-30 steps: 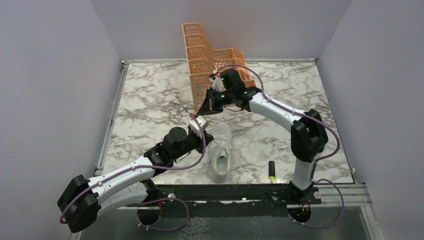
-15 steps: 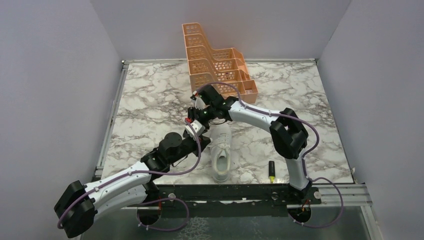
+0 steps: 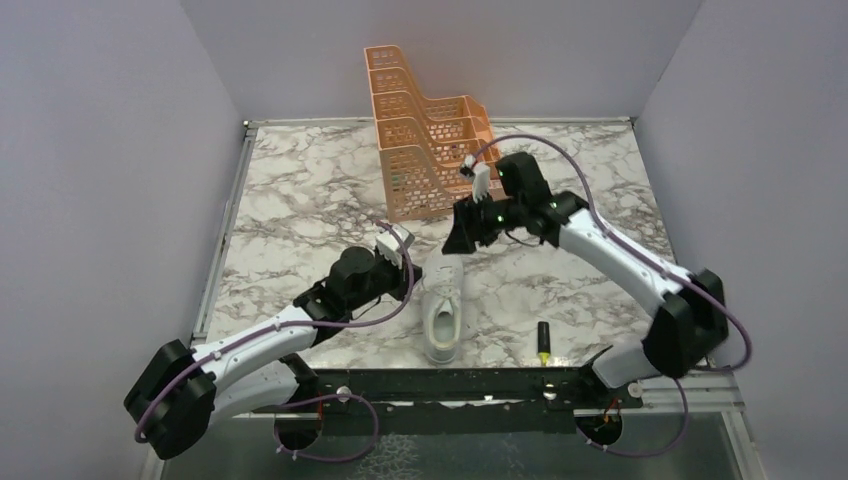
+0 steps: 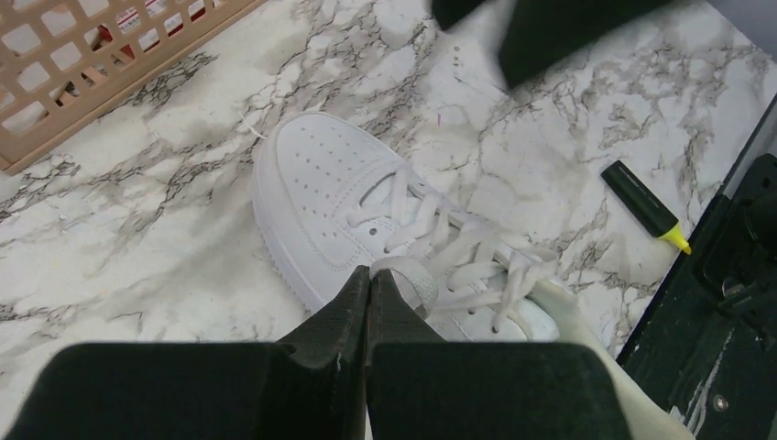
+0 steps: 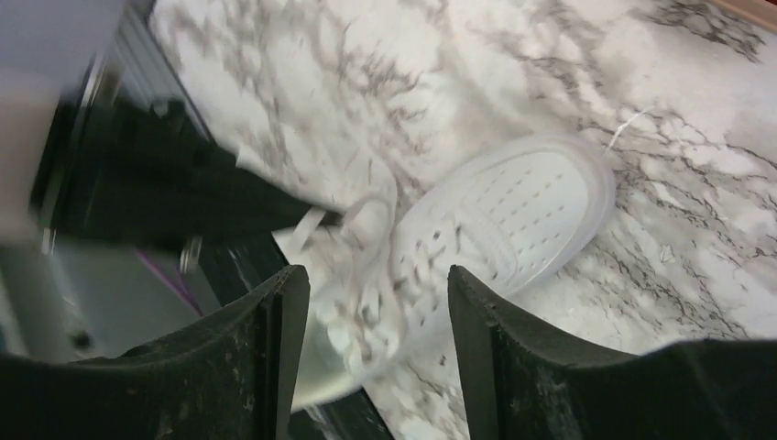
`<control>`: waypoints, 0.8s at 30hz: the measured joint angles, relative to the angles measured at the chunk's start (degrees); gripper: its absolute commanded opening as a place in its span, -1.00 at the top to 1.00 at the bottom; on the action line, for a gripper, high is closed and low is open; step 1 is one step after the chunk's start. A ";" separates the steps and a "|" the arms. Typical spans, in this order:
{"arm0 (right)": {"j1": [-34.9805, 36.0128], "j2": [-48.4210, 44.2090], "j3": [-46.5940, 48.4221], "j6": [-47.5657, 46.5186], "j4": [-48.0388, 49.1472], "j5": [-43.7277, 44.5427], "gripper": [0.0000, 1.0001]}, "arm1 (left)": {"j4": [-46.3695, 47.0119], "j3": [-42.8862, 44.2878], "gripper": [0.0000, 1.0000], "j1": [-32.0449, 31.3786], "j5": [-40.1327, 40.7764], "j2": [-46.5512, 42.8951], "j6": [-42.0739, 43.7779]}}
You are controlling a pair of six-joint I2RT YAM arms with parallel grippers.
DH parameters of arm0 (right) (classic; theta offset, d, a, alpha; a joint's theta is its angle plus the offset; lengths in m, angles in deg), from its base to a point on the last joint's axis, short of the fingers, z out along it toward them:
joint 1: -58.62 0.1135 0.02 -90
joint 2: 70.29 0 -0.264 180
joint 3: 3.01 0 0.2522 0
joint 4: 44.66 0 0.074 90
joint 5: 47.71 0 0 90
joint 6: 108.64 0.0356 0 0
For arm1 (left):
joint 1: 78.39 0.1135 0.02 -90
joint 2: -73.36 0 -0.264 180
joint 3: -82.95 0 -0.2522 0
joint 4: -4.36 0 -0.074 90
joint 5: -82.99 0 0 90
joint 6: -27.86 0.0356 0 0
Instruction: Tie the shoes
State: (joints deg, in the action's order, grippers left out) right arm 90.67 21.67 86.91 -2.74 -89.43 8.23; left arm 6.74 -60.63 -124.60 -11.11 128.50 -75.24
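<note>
Fingers [image 4: 353, 307] of our left gripper [image 4: 368, 275] are pressed together at the laces of the all-white low-top sneaker [image 3: 442, 300], its toe toward the near orange plastic rack [image 3: 420, 150], where our right gripper [image 5: 376, 275] hovers, jaws apart.

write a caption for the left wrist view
Shut left gripper at the laces of the white sneaker on a marble table, highlighter nearby.

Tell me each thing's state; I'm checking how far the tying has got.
sneaker, upright on its sole, toe toward the orange rack.
laces, threaded, loose, no bow.
left gripper, shut on one of the laces.
right gripper, open, empty, over the sneaker.
orange rack, standing upright.
highlighter, lying flat beside the sneaker.
</note>
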 measured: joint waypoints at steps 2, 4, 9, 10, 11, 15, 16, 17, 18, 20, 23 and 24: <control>2.80 -9.68 -9.05 -8.55 4.26 0.68 -0.26 | -0.20 1.62 1.00 2.21 -2.67 2.67 -0.74; 6.23 -16.83 -16.26 -14.93 8.44 0.70 -0.29 | -0.68 3.63 1.00 5.51 -6.84 5.88 -1.53; 15.30 -28.46 -30.47 -31.78 19.26 -0.55 -0.28 | -2.78 7.48 1.00 10.99 -15.15 11.28 -1.75; 17.70 -28.02 -30.64 -34.42 20.57 0.00 -0.27 | -3.32 8.07 1.00 11.19 -16.37 11.85 -1.38; 20.65 -26.53 -30.25 -36.81 22.25 0.72 -0.25 | -3.82 8.44 1.00 11.26 -17.22 12.11 -1.11; 30.21 -15.39 -25.57 -42.40 29.49 6.36 -0.21 | -5.57 9.77 1.00 11.93 -21.73 12.76 -0.33; 31.98 -12.15 -24.50 -43.23 31.52 7.87 -0.20 | -5.88 10.36 1.00 12.37 -22.71 13.35 -0.11; 33.11 -9.60 -23.89 -43.89 33.24 9.16 -0.17 | -6.12 10.95 1.00 12.76 -23.76 14.10 0.07; 33.90 -7.39 -23.50 -44.15 34.86 10.58 -0.15 | -6.36 11.50 1.00 13.18 -24.52 14.93 0.22; 34.73 -3.23 -22.49 -44.54 37.22 13.57 -0.13 | -6.95 12.57 1.00 13.86 -25.99 16.76 0.83; 34.99 1.33 -21.42 -44.44 39.58 18.47 0.02 | -8.22 13.86 1.00 14.56 -27.45 19.43 2.64; 35.23 2.64 -20.92 -44.46 39.98 20.33 0.07 | -8.74 14.19 1.00 14.88 -27.58 20.13 3.37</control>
State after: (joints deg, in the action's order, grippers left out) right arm 125.90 24.32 65.99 -47.19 -49.45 28.56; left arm -2.00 -46.45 -109.72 -38.69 148.63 -71.88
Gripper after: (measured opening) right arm 0.532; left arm 0.004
